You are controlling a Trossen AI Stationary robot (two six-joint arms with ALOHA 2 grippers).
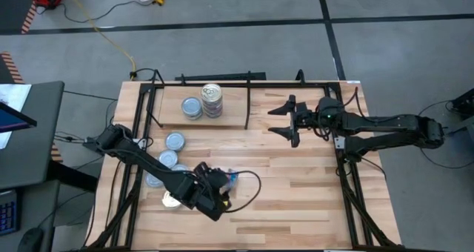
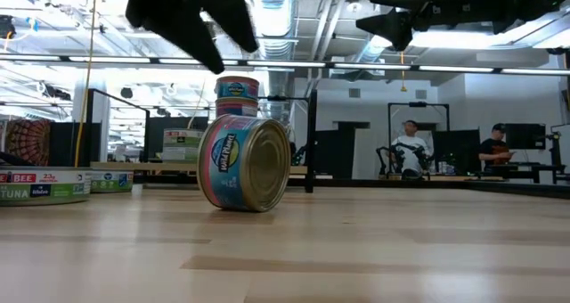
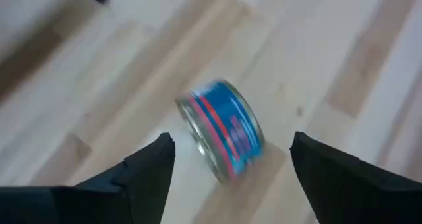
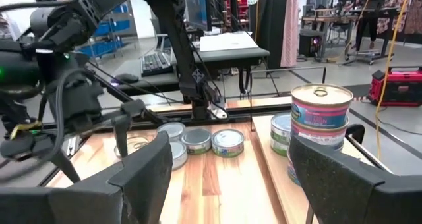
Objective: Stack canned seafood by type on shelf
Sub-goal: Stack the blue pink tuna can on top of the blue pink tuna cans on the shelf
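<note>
Here, the light wooden plank shelf [image 1: 229, 107] with its thin black metal frame sits at the far side of the butcher-block tabletop [image 1: 311, 200]. In its left compartment stands a stack of pink-and-blue labelled tins with a gold pull-tab top [image 1: 212, 100], and just beside it on the left a lower blue-grey topped tin stack [image 1: 192, 107]. The right compartment holds no tins.

The left gripper [image 1: 222, 193] hangs low at the near left of the table, its fingers [image 3: 142, 174] spread wide apart and holding nothing. Just beyond them a blue-and-pink labelled round tin [image 3: 224, 138] lies on its edge on the wood, touching neither finger; in the low view its gold end [image 2: 258, 165] faces the camera. The right gripper [image 1: 285, 120] hovers above the tabletop to the right of the shelf, jaws apart and empty.

Several flat loose tins [image 1: 170, 152] lie on the table's left side, between the shelf and the left gripper. Grey floor surrounds the table, with a yellow cable [image 1: 104, 30] trailing across it. Beyond, two seated people [image 2: 411, 147] are at desks in the room.
</note>
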